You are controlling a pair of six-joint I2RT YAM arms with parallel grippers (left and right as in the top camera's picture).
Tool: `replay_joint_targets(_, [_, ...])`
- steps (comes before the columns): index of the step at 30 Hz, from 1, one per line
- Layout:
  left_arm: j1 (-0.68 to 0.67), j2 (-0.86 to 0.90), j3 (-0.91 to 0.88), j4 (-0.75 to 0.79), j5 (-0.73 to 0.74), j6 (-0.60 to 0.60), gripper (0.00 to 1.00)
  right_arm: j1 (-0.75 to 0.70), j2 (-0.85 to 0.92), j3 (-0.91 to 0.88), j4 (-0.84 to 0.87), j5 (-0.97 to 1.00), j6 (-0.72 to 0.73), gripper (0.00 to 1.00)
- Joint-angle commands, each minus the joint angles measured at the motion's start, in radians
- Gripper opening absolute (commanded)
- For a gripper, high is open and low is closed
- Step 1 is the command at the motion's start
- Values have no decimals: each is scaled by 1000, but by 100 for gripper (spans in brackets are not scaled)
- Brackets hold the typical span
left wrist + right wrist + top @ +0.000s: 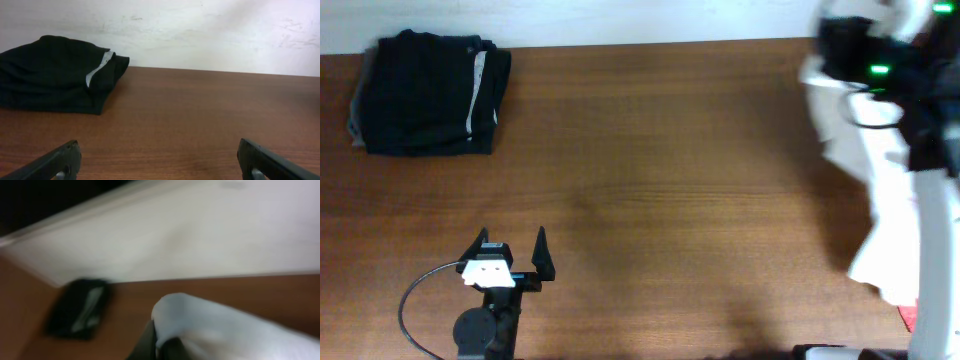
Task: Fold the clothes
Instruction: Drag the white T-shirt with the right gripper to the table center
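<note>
The white T-shirt (880, 190) is at the right end of the desk (670, 150), lifted and hanging in a long, loose band. Its long axis runs from the far right corner, where the cloth is bunched at the right end effector (848, 45), toward the near edge. It slants slightly rightward on the way, and its lower end is close to the front right of the desk. The view from above is blurred there, so neither the collar, the sleeves nor any print can be made out, and I cannot tell which end is the neck.

In the right wrist view a rounded fold of the white cloth (225, 330) sits directly over the dark fingers (147, 341). The right end effector has hold of the shirt, its fingers closed on the fabric, though the blur hides how tight the pinch is.

The left end effector (510, 240) is low over the near left part of the desk, well apart from the shirt. Its two fingers are spread wide with nothing between them, and they point toward the far edge.

A folded pile of dark clothes (425, 95) with a pale stripe lies at the far left corner, beside the white wall (200, 30).
</note>
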Motion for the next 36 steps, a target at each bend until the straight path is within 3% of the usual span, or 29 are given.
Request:
replay_joint_targets(1, [-4, -2, -6, -1, -7, 16, 99, 240, 51, 9, 55, -16, 90, 4])
replay_joint_targets(7, [-4, -2, -6, -1, -7, 16, 99, 584, 266, 10, 98, -18, 117, 5])
replay_joint_targets(8, [-4, -2, -6, -1, -7, 16, 100, 628, 306, 10, 93, -20, 117, 15])
replay_joint_targets(10, [-4, -2, -6, -1, -7, 16, 99, 669, 356, 10, 80, -20, 117, 57])
replay_joint_targets(13, [-4, -2, -6, -1, -7, 16, 99, 666, 375, 10, 43, -16, 116, 81])
replay_joint_targets(20, [-4, -2, -6, -1, -7, 16, 99, 466, 278, 35, -292, 30, 104, 100])
replay_joint_targets(24, [-4, -2, -6, -1, -7, 16, 99, 345, 250, 35, -468, 184, 87, 98])
replay_joint_targets(28, [-4, -2, -6, -1, -7, 16, 99, 242, 267, 33, -654, 217, 85, 98])
replay_joint_targets(33, [-4, -2, -6, -1, -7, 16, 99, 247, 275, -23, -791, 298, 91, 98])
replay_joint_targets(36, [-4, -2, -6, -1, -7, 16, 99, 291, 275, -150, -790, 299, 91, 98])
